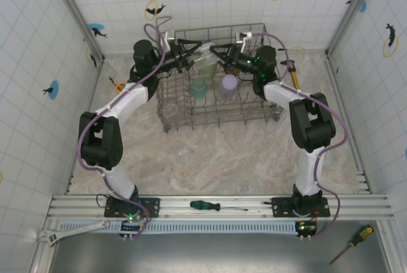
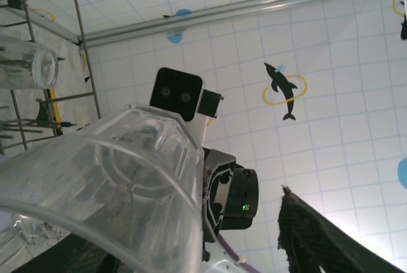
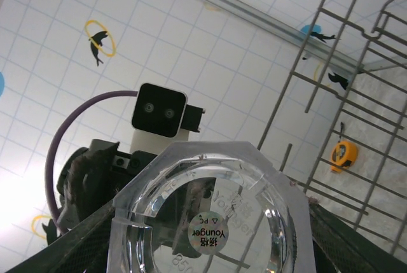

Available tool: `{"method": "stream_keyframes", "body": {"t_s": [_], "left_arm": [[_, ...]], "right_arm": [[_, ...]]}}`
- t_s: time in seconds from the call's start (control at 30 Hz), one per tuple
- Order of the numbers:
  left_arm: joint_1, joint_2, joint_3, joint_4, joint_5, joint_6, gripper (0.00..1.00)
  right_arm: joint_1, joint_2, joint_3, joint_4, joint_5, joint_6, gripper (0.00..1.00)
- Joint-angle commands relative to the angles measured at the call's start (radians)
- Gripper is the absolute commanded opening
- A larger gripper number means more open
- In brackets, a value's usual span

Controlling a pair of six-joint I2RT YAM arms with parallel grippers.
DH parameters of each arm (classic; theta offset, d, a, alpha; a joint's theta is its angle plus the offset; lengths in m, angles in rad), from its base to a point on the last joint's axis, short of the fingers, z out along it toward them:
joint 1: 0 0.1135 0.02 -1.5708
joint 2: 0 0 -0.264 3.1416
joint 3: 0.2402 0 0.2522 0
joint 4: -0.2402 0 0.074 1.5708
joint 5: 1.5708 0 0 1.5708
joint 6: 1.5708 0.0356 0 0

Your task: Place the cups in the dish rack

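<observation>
Both arms meet over the back of the dish rack (image 1: 254,118), a grey wire basket. Between them hangs a clear cup (image 1: 206,63). My right gripper (image 1: 221,56) is shut on it: the cup's octagonal base (image 3: 210,216) sits between its two dark fingers (image 3: 82,235). My left gripper (image 1: 189,58) is open. In its wrist view the cup's wall (image 2: 114,177) lies to the left, and the right finger (image 2: 318,235) stands well apart from it. A teal cup (image 1: 198,87) and a lilac cup (image 1: 229,83) stand in the rack. Another clear cup (image 2: 28,63) lies among the wires.
Tiled walls close in the table on three sides. A yellow tape measure (image 1: 119,86) lies left of the rack and a yellow-handled tool (image 1: 294,72) right of it. On the near rail are a green screwdriver (image 1: 206,206) and a wrench (image 1: 70,230); a yellow screwdriver (image 1: 350,252) lies in front of the rail.
</observation>
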Motion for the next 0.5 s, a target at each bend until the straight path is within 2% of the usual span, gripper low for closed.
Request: {"method": "stream_keyframes", "body": {"t_s": [0.0, 0.1, 0.17, 0.33, 0.47], "left_arm": [[0.019, -0.033, 0.053, -0.122, -0.035, 0.129, 0.71], [0.036, -0.060, 0.060, -0.172, -0.052, 0.177, 0.84], [0.053, -0.079, 0.056, -0.195, -0.063, 0.199, 0.89], [0.109, -0.155, 0.072, -0.406, -0.166, 0.364, 0.94], [0.159, -0.233, 0.047, -0.471, -0.233, 0.435, 0.97]], "right_arm": [[-0.008, -0.091, -0.013, -0.083, 0.016, -0.122, 0.51], [-0.006, -0.122, -0.019, -0.185, 0.035, -0.210, 0.51], [-0.004, -0.139, -0.022, -0.246, 0.053, -0.267, 0.51], [0.022, -0.172, 0.000, -0.433, 0.111, -0.429, 0.51], [0.061, -0.180, 0.053, -0.620, 0.178, -0.590, 0.51]]}}
